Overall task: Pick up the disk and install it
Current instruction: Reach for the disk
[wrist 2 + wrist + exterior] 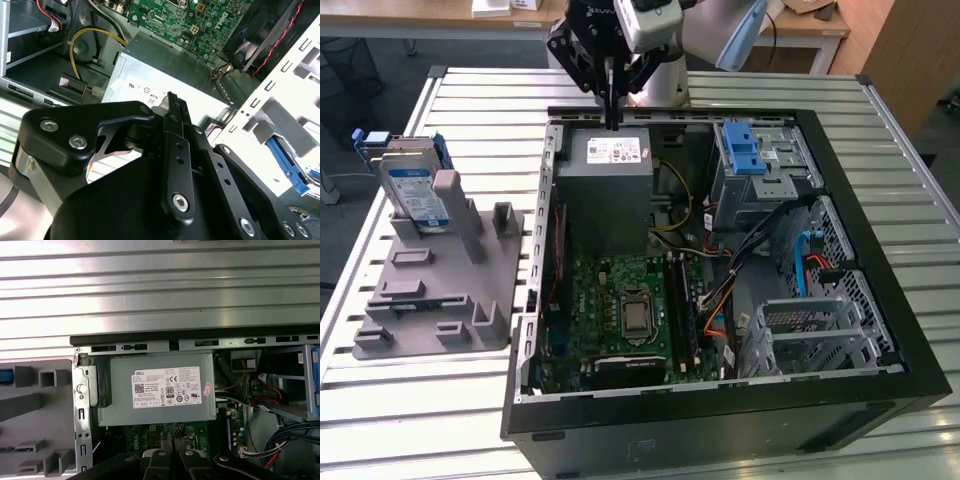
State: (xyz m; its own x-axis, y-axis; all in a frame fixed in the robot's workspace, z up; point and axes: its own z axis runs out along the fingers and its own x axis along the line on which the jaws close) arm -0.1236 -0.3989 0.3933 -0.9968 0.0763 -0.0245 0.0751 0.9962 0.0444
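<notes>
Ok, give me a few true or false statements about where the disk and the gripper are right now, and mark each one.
1. The disk stands in the grey holder, outside the computer case. True.
2. The gripper holds the disk. False: it is shut on nothing, by the power supply.
3. The motherboard lies exposed. True.
4. The disk is inside the case. False: it is in the holder, at the exterior view's left.

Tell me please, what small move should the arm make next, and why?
Probably shift the gripper toward the exterior view's left, to the disk. The gripper is shut and empty above the power supply, while the disk stands apart in the grey holder outside the computer case.
</notes>
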